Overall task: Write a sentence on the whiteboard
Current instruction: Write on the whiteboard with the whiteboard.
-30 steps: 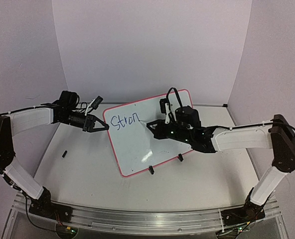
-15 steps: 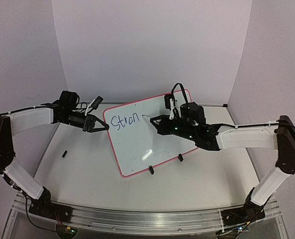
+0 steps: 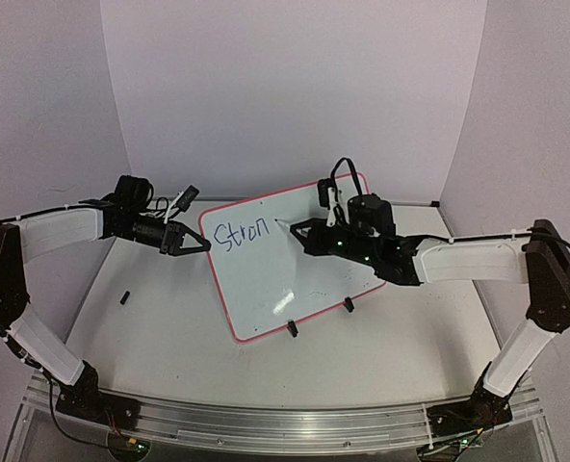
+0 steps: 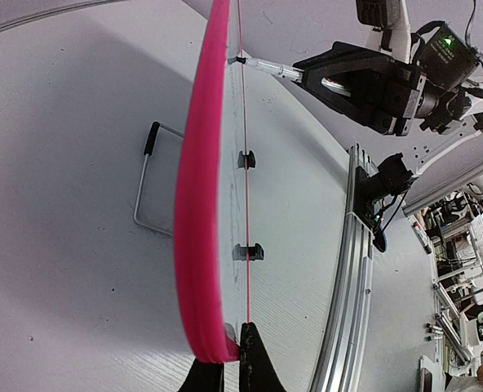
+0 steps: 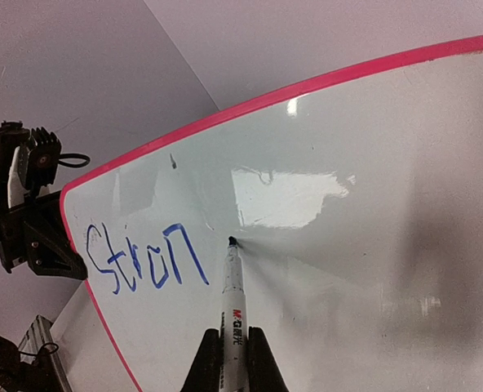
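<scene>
Right wrist view gives you the clearest read: the marker [image 5: 232,287] is pinched in the right claw [image 5: 233,359], narrow on the barrel. Its tip touches the whiteboard [image 5: 372,204] just right of the blue letters, and the sentence [image 5: 144,260] reads "Stron" so far.

In the top view the whiteboard [image 3: 266,284] stands tilted on the table [image 3: 160,337], propped on its two black clip feet [image 3: 292,328], between the two arms. The left claw [image 3: 204,247] is closed on the board's left edge. The left wrist view shows its tips [image 4: 223,371] straddling the pink rim [image 4: 199,204].

Judge the board as thin, stiff and light, with a glossy face that offers no grip. On those small feet it will likely skate or rock back if you lean on the pen. Take hold of it only at the rim, as the left claw does, and treat that clamp as your brace against each stroke.

The marker barrel looks smooth and slim, so it may twist or slide back in the fingers under heavy pressure. Press lightly and let the ink do the work.
</scene>
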